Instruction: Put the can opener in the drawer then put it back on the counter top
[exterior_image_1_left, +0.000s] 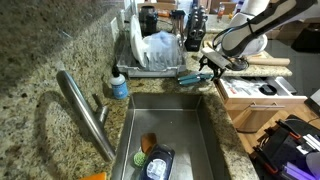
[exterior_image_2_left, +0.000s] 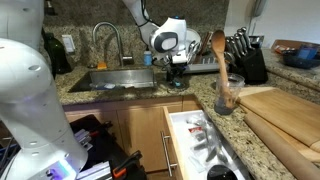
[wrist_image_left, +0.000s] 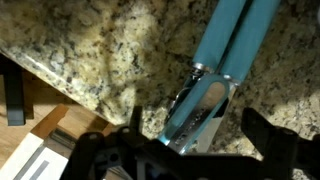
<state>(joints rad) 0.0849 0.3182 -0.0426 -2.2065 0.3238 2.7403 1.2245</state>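
The can opener (wrist_image_left: 215, 70) lay on the table (wrist_image_left: 80, 45), with its handles pointing to 1 o'clock and its head to 7 o'clock, near the table edge. The pincer (wrist_image_left: 192, 130) was released, one finger at each side of the head. The open drawer (exterior_image_2_left: 200, 140) stood below that edge.

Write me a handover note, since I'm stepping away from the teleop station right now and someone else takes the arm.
Gripper: open and empty, its fingers on either side of the can opener's metal head in the wrist view.
Can opener: lying flat on the granite counter.
Drawer: pulled open.
Done: these views cannot tell whether the opener has been in the drawer yet.
Left: if it has not, grasp it, place it in the drawer, then return it to the counter.
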